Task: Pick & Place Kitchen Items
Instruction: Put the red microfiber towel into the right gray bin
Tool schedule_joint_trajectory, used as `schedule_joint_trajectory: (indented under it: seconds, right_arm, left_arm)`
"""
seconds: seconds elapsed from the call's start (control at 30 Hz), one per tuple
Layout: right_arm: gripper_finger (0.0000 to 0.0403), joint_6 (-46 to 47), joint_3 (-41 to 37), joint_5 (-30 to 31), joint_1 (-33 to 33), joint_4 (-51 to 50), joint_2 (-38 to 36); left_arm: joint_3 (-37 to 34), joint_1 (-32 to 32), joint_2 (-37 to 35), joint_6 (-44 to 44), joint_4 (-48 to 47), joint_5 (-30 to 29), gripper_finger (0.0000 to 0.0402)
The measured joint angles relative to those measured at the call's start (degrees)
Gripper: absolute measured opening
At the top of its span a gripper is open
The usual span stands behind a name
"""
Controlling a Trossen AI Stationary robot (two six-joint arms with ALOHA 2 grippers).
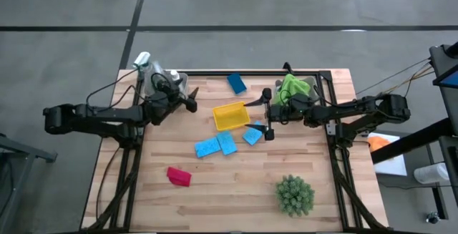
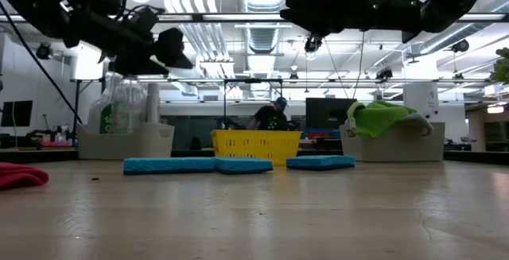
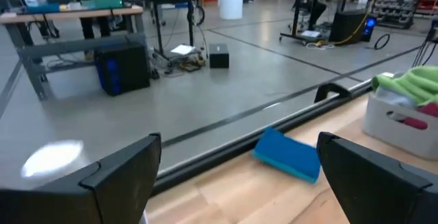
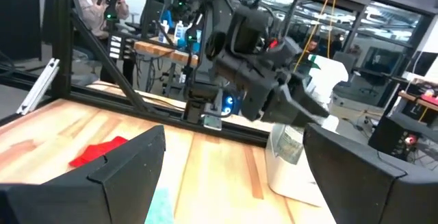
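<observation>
Overhead layout as I see it from the remote station: wooden table (image 1: 236,184) with both arms reaching inward from its sides. My left hand (image 1: 192,99) hangs above the table's far left part with its fingers spread wide and nothing between them; its wrist camera looks past them to one blue sponge (image 3: 287,154) lying alone near the table's far edge. My right hand (image 1: 268,112) hangs just right of the yellow tray (image 1: 231,115), likewise released and empty, fingers apart.

Three more blue sponges (image 1: 217,145) lie just in front of the tray, two touching side by side and the third, beside the right hand, slightly apart; from table height they read as a flat blue row (image 2: 199,164).

A white bin (image 1: 149,84) at the far left corner holds the clear spray bottle (image 2: 111,105) with its white trigger; the left hand hangs beside it. A second white bin (image 2: 394,142) at the far right holds the green cloth (image 1: 293,87), draped over its rim; a touch of magenta shows beneath it in the left wrist view, too small to identify.

The red cloth (image 1: 178,176) lies crumpled on the near left of the table, well apart from the sponges. The spiky green plant (image 1: 295,195) stands at the near right.
</observation>
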Motion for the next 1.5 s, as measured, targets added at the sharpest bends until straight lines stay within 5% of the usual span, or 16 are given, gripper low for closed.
schedule_joint_trajectory:
  seconds: [0.5,0.8,0.93,1.03,1.23,1.5]
  right_arm:
    - [0.0343,0.11,-0.06,0.00,0.00,0.22,0.00]
    - [0.0343,0.15,-0.06,0.00,0.00,1.32,0.00]
    - [0.0343,0.15,-0.06,0.00,0.00,1.99,0.00]
    - [0.0343,0.21,-0.06,-0.52,0.03,3.24,0.00]
    - [0.0343,3.30,-0.28,-7.95,0.79,9.74,0.02]
    - [0.0343,6.81,-6.12,-5.30,2.71,22.00,0.02]
  left_arm:
    - [12.29,-4.56,-0.40,15.86,-0.05,-6.98,0.0393]
    - [23.46,-11.72,-0.39,18.08,-10.99,1.91,0.0393]
    - [24.93,-13.71,-0.42,17.06,-14.86,11.56,0.0393]
    - [23.65,-14.31,-0.64,16.76,-15.05,17.37,0.0393]
    - [15.53,-14.29,-3.19,15.84,-9.90,20.07,0.0393]
    - [-0.54,-14.27,-15.46,15.29,6.44,23.37,0.0393]
